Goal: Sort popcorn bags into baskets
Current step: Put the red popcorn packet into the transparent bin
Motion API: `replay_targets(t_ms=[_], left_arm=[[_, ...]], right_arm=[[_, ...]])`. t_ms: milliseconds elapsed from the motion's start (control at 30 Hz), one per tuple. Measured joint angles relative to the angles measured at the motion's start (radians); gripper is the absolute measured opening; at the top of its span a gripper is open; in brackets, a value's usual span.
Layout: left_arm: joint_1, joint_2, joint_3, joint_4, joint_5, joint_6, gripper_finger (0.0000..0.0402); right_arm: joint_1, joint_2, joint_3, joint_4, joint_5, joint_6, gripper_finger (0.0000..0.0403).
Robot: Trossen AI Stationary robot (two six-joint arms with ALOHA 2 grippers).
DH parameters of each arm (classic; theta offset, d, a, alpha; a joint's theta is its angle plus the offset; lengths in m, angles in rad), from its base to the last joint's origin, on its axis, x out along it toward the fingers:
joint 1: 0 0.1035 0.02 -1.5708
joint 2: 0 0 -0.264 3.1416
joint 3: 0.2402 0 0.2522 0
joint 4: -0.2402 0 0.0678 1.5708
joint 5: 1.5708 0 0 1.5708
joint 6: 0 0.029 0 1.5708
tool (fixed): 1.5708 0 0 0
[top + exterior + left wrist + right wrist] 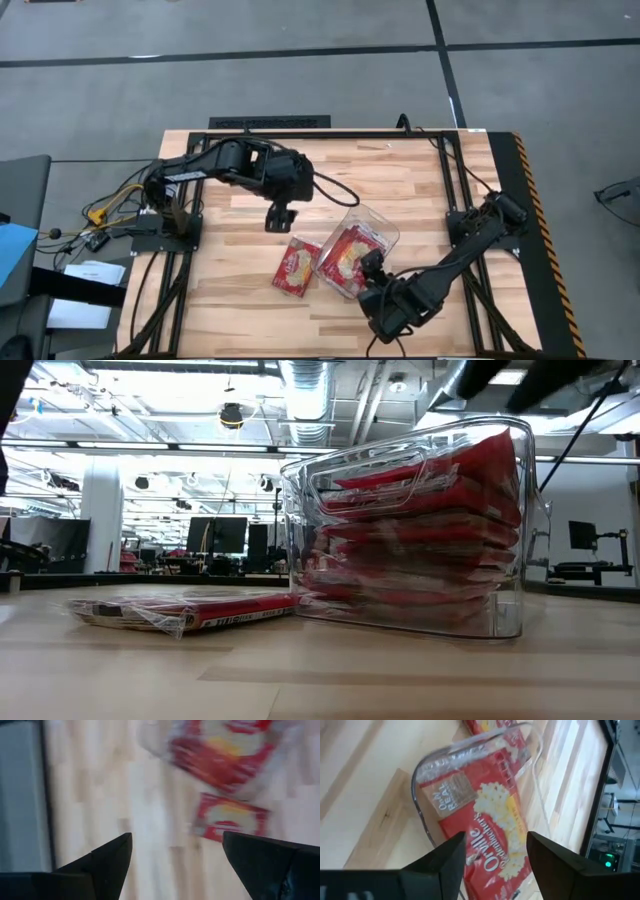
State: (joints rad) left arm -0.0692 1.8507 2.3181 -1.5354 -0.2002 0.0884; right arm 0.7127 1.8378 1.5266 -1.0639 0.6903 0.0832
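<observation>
A clear plastic tub point(355, 250) stands near the table's middle, filled with a stack of red popcorn packets point(420, 530); the top one shows its popcorn picture point(492, 827). One more red packet point(296, 268) lies flat on the wood just left of the tub, also seen in the low view point(190, 610) and the left wrist view point(230, 817). My left gripper point(280, 216) hangs open above the table, farther back than the loose packet. My right gripper point(372, 268) is open at the tub's near right corner, above the top packet.
The wooden table has bare room to the left and near side of the loose packet. A black frame point(440, 140) runs around the table top, with cables on the far side. A hazard-striped edge point(545, 240) marks the right side.
</observation>
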Motion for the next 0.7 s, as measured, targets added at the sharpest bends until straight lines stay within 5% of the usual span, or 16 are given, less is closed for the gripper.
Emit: replay_targets(t_ms=[100, 233, 367, 533, 700], left_arm=[[0.035, -0.002, -0.003, -0.001, 0.055, -0.075, 0.0302], [0.042, -0.042, -0.127, 0.007, -0.011, -0.217, 0.0302], [-0.034, -0.158, -0.456, 0.151, -0.073, -0.383, 0.0302], [-0.138, -0.342, -0.941, 0.557, -0.159, -0.706, 0.0302], [-0.21, -0.433, -1.26, 0.87, -0.182, -1.051, 0.0302]], right_arm=[[0.004, -0.009, 0.051, -0.082, -0.011, 0.061, 0.0225], [0.009, -0.054, 0.073, -0.208, -0.013, 0.235, 0.0222], [0.033, -0.11, 0.073, -0.325, -0.021, 0.438, 0.0224], [0.093, -0.169, 0.073, -0.406, -0.024, 0.623, 0.0228], [0.142, -0.188, 0.073, -0.458, 0.016, 0.72, 0.0221]])
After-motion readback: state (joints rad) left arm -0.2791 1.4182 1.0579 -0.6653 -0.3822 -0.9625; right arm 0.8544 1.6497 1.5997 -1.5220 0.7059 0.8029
